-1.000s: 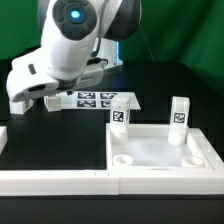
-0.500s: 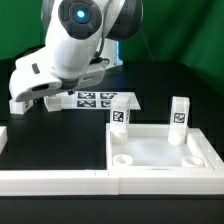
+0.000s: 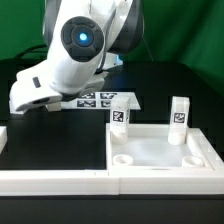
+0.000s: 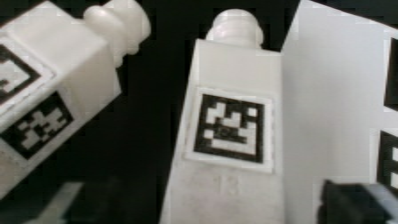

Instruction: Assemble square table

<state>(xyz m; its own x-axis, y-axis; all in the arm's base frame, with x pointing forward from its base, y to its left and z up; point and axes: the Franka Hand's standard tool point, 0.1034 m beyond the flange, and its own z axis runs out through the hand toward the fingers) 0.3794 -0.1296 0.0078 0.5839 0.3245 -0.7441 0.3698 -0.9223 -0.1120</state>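
In the exterior view, the tabletop (image 3: 155, 152) lies at five o'clock, with a standing leg (image 3: 119, 117) and a second standing leg (image 3: 179, 113) upright at its far corners. At ten o'clock the arm (image 3: 70, 50) leans beside the marker board (image 3: 105, 99), and the jaws are masked by the wrist.

In the wrist view, the gripper (image 4: 214, 203) is spread wide and holds nothing. Its dark fingers (image 4: 356, 195) flank a lying leg (image 4: 231, 120), and a neighbouring leg (image 4: 54, 95) lies just beside it. The lying leg should be centred between the jaws, and its flat sides squeezed without the neighbour being nudged. The fingertips show at the lower edge, but their height cannot be judged.
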